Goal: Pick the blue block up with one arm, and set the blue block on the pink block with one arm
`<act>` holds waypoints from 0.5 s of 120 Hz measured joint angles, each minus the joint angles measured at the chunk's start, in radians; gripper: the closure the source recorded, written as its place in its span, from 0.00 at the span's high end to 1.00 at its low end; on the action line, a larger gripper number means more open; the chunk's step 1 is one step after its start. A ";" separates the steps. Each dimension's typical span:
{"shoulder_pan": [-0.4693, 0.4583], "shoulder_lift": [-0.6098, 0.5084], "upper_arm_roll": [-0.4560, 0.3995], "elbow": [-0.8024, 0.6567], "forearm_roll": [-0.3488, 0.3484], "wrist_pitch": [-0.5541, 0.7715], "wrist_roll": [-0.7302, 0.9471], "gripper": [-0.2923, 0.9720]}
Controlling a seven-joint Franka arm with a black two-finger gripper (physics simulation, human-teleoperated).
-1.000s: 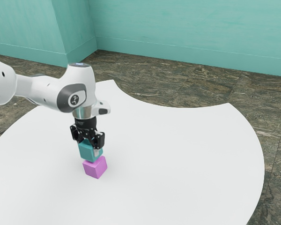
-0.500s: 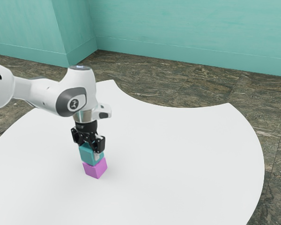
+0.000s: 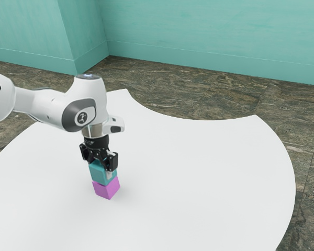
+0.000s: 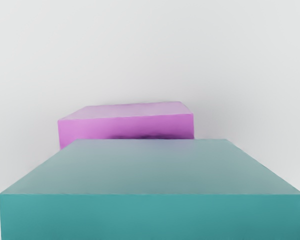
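The pink block (image 3: 107,187) rests on the white round table (image 3: 199,172), toward the exterior view's left. Stacked on top of it sits the blue-teal block (image 3: 99,172). My black gripper (image 3: 99,166) comes straight down over the stack and is shut on the blue block, its fingers pressing two opposite sides. In the wrist view the blue block (image 4: 150,190) lies large just under my hand, with the pink block (image 4: 127,125) showing beyond and below it.
The white table's curved edge (image 3: 282,157) runs along the exterior view's right, with dark stone floor (image 3: 209,89) and teal walls (image 3: 199,26) beyond. My white arm (image 3: 36,104) reaches in from the left.
My gripper has lowered a little with the blue block, closing the gap until the block sits on the pink one. The pink block has stayed put.
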 joint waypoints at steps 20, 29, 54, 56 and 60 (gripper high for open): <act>0.000 -0.005 0.000 -0.001 -0.008 0.002 -0.006 0.54; 0.000 -0.005 0.001 -0.001 -0.011 0.003 -0.009 0.54; 0.001 -0.018 0.004 -0.015 -0.016 0.003 -0.014 0.54; 0.001 -0.019 0.004 -0.016 -0.016 0.003 -0.014 0.54; 0.001 -0.019 0.005 -0.016 -0.016 0.003 -0.015 0.54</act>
